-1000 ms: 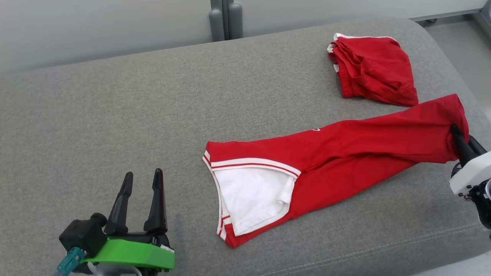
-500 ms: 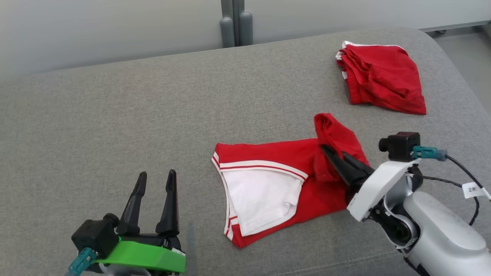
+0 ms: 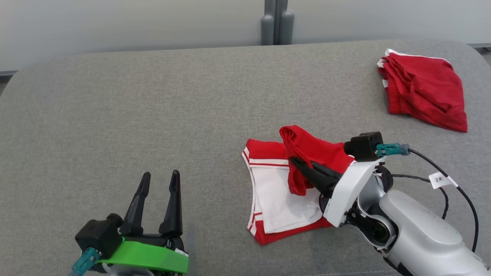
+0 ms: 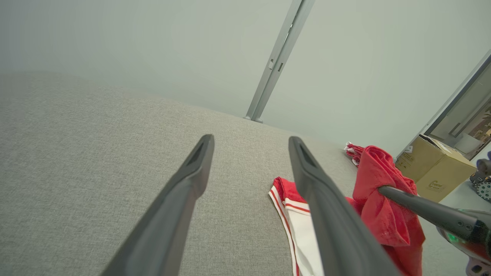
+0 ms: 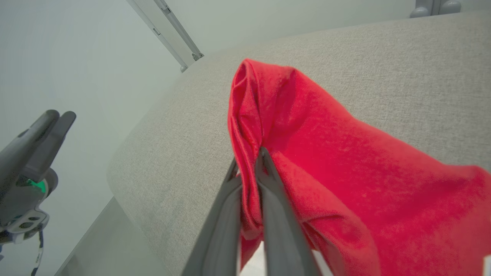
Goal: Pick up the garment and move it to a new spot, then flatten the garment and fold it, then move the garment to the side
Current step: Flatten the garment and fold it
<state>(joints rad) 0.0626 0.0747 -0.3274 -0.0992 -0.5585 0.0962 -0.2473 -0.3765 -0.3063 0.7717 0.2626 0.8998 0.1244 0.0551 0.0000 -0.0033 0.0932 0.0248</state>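
Note:
The garment (image 3: 274, 199) is red with a white lining and white stripes, lying on the grey couch surface (image 3: 153, 115) right of centre. My right gripper (image 3: 297, 163) is shut on its red end, which is lifted and doubled back over the white part. In the right wrist view the red cloth (image 5: 326, 153) drapes from the pinched fingers (image 5: 264, 180). My left gripper (image 3: 159, 178) stands open at the lower left, apart from the garment, nothing between its fingers. The left wrist view shows its fingers (image 4: 310, 176) spread, with the garment (image 4: 383, 199) to the right.
A second red garment (image 3: 424, 94) lies bunched at the far right of the couch. A grey post (image 3: 277, 23) stands behind the couch against a pale wall. A cardboard box (image 4: 435, 172) sits off the right end.
My right gripper has carried the red end leftward from the far right, folding it back over the garment's white part. The camera has panned, shifting the scene rightward. The left gripper stays open.

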